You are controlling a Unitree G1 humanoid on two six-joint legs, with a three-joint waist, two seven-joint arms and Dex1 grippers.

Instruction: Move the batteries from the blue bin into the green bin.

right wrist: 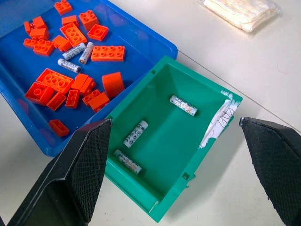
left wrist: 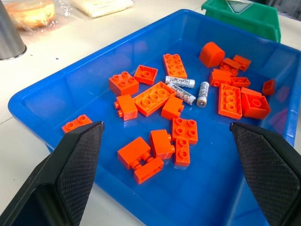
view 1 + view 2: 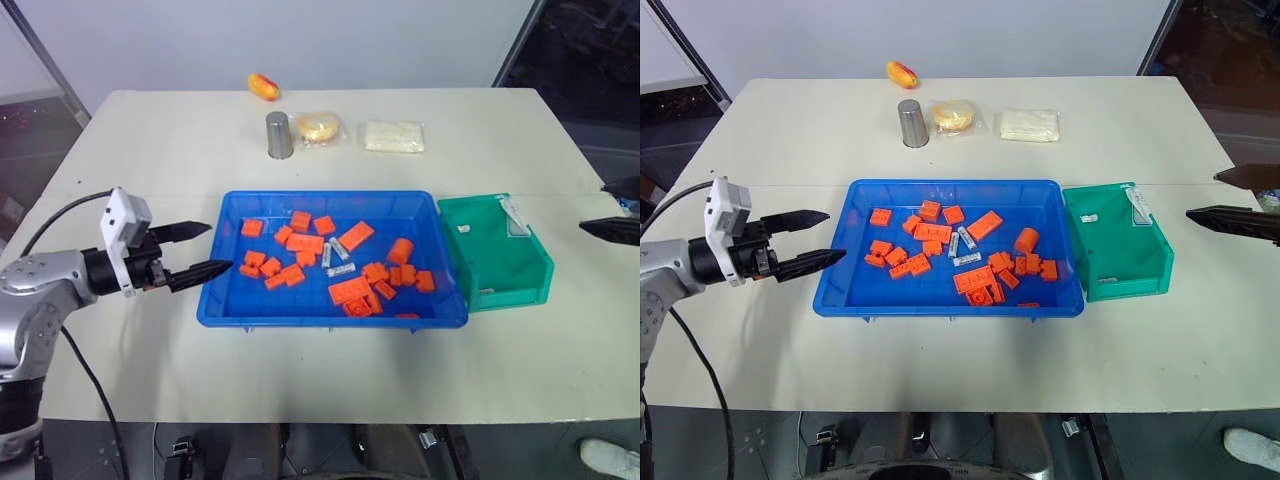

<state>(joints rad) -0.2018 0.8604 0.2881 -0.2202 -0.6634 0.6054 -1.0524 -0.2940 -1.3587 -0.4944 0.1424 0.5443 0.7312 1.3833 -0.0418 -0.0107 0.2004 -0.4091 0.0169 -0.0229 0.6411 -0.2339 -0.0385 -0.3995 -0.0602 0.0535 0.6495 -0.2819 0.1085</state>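
The blue bin (image 3: 330, 312) lies mid-table with three batteries (image 3: 335, 256) among orange bricks (image 3: 350, 291); the left wrist view shows the same batteries (image 2: 182, 92) near the bin's centre. To its right stands the green bin (image 3: 500, 290), with three more batteries (image 1: 136, 133) on its floor. My left gripper (image 3: 221, 247) hovers open at the blue bin's left rim, pointing across it, nothing between its fingers (image 2: 77, 165). My right gripper (image 3: 1201, 196) is open and empty just right of the green bin, above table level.
At the back of the table stand a steel cup (image 3: 279, 135), a bagged bread roll (image 3: 319, 127), a white packet (image 3: 394, 136) and a red-yellow fruit (image 3: 264, 87). Bare tabletop surrounds both bins in front and at the sides.
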